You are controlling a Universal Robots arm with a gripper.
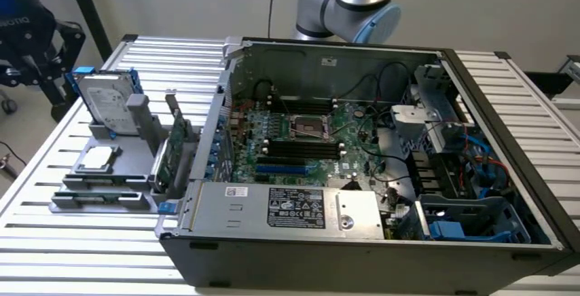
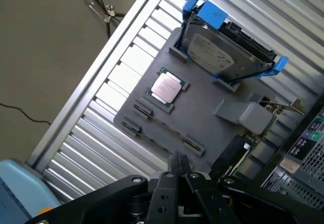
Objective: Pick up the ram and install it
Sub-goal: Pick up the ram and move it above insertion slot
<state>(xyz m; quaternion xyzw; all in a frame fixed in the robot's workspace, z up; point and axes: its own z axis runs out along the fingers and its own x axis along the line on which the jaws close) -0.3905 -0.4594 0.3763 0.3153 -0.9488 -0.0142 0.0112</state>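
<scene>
Jaws were pinched tight together, gripping nothing, up above the grey tray (image 2: 202, 107) on the slatted tabletop (image 2: 101, 148). The arm (image 1: 349, 1) stood behind the open computer case (image 1: 363, 255). A hard drive (image 2: 223, 46) and a processor chip (image 2: 167, 88) sat in that tray. The ram? I couldn't tell where it was, nor which way its long axis ran.

White letters ending "OTIQ" stand on a black device (image 1: 18, 21). Label print on the blue-framed grey hard drive (image 2: 223, 51), out beyond the pincer (image 2: 178, 164), and on the silver metal power-supply box (image 1: 290, 208) is illegible.
</scene>
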